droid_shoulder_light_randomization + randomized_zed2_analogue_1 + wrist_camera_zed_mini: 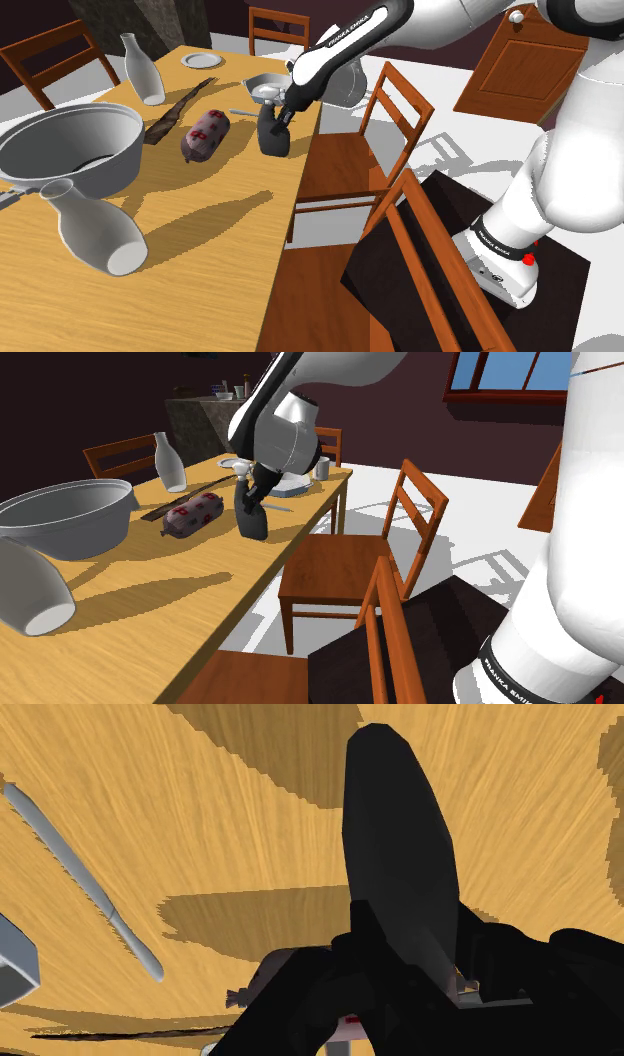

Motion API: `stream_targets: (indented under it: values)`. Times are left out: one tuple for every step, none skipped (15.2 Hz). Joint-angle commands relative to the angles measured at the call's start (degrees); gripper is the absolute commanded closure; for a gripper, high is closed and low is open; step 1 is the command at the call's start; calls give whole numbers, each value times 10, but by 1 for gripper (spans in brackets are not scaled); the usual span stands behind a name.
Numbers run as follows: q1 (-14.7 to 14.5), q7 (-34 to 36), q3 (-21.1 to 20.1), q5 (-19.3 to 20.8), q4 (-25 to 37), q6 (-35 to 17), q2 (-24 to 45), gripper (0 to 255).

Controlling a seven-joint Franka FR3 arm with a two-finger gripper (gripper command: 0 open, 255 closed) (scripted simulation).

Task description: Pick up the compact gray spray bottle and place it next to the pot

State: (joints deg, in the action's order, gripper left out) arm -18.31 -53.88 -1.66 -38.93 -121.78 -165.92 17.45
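The dark grey spray bottle [272, 138] [251, 518] with a pale head stands upright on the wooden table [210, 220], near the edge that faces the chairs. My black gripper [273, 116] [253, 490] comes down from above and is shut on the bottle's upper part. In the wrist view the bottle's dark body [400, 854] runs out from between the fingers of the gripper [400, 979]. The big grey pot [70, 150] [70, 517] sits far along the table, at the shoulder view's left.
Between the bottle and the pot lie a red-patterned roll [205, 135] and a dark stick [180, 110]. A white jug [145, 70] stands behind; another [100, 235] lies beside the pot. A pan [265, 88], a knife [80, 874], a plate [200, 60] and chairs [370, 150] surround the spot.
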Motion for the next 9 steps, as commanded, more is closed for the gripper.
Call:
stream_targets:
  values:
    - [-6, 14, 8, 13, -1, 9, -10, 255]
    - [-9, 22, 12, 20, -1, 15, -16, 255]
    - [-12, 29, 17, 28, -1, 20, -21, 255]
    - [-15, 37, 21, 35, 0, 26, -27, 255]
    - [-17, 44, 25, 42, 0, 32, -32, 255]
    - [-19, 51, 28, 50, 1, 37, -38, 255]
    - [-21, 58, 32, 57, 1, 43, -43, 255]
    - [-23, 65, 35, 64, 2, 49, -48, 255]
    - [-25, 72, 38, 71, 3, 55, -53, 255]
